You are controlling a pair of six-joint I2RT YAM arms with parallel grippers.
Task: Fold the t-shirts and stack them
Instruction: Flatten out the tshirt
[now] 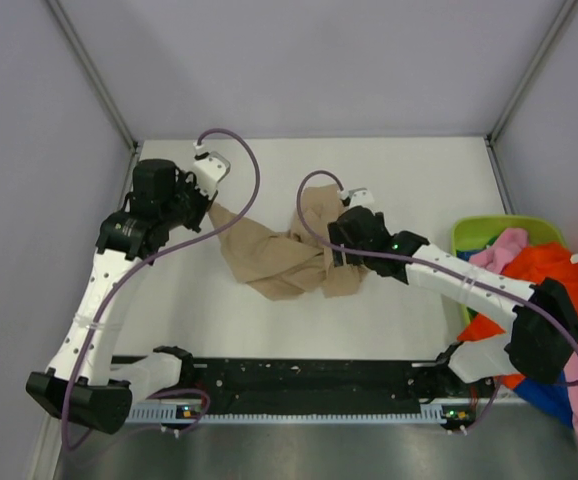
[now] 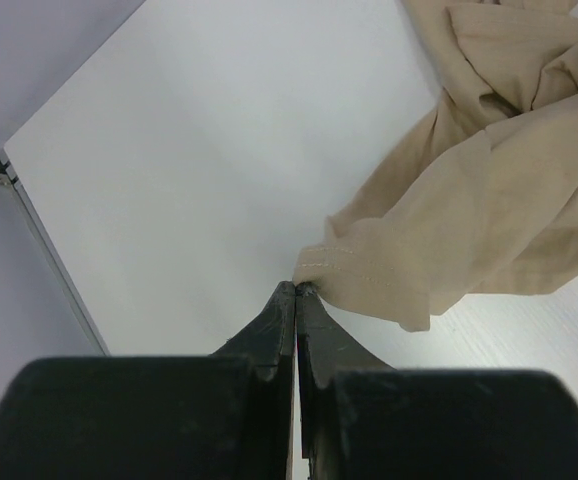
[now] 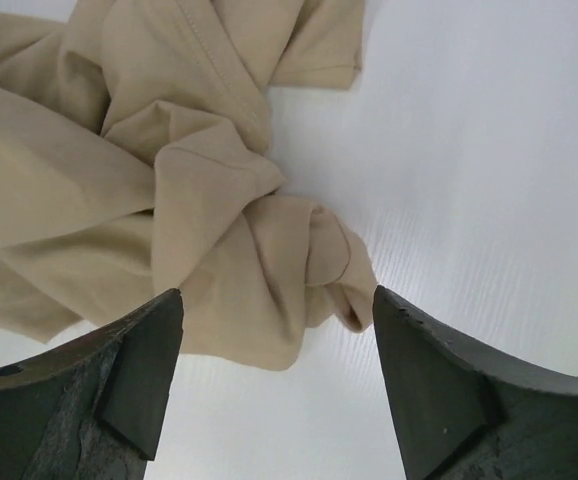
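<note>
Lying crumpled near the middle of the white table (image 1: 419, 190), the tan shirt (image 1: 279, 258) is a twisted bundle, stretched from the left gripper (image 1: 207, 198) across to the right gripper (image 1: 347, 258). In the left wrist view, the left gripper (image 2: 296, 290) has its fingers pressed together, with the stitched hem corner of the tan shirt (image 2: 469, 190) caught right at their tips and the rest of the cloth trailing off to the right in loose folds. In the right wrist view, the right gripper (image 3: 277, 300) is spread wide, its two fingers standing on either side of a bunched knot of the tan shirt (image 3: 219, 230) without closing on it. A sleeve hem lies flat on the table beyond the knot. At the right edge of the table stands a lime-green basket (image 1: 466, 235), heaped with more shirts. A pink shirt (image 1: 507, 248) sits on top toward the far side, an orange shirt (image 1: 559, 275) sprawls over the middle and hangs over the rim, and a blue shirt (image 1: 541, 392) shows beneath them at the near end. More pink cloth trails down the right side of the heap.
</note>
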